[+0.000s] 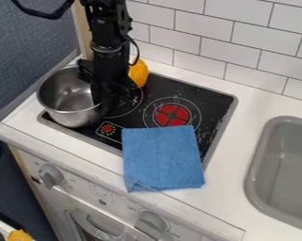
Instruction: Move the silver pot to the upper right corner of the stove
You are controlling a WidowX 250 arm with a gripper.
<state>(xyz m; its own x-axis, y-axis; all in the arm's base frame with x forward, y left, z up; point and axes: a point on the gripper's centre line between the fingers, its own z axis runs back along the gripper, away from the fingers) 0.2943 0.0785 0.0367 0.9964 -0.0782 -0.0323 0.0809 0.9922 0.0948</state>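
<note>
The black gripper [104, 96] hangs down at the right side of the silver pot [73, 116] and covers part of its rim. The pot stands upright at the left end of the black stove top [210, 106], partly over the left edge. Whether the gripper holds the rim cannot be made out. The arm also hides part of the left burner. The stove's upper right corner lies far to the right of the pot, beyond the red burner [172, 115].
A folded blue cloth [162, 157] lies over the stove's front edge. Behind the arm is a yellow-orange object [139, 73], close to the tiled wall [197, 30]. A grey sink [285, 164] is at the right, and a clear panel [118, 181] runs along the counter's front.
</note>
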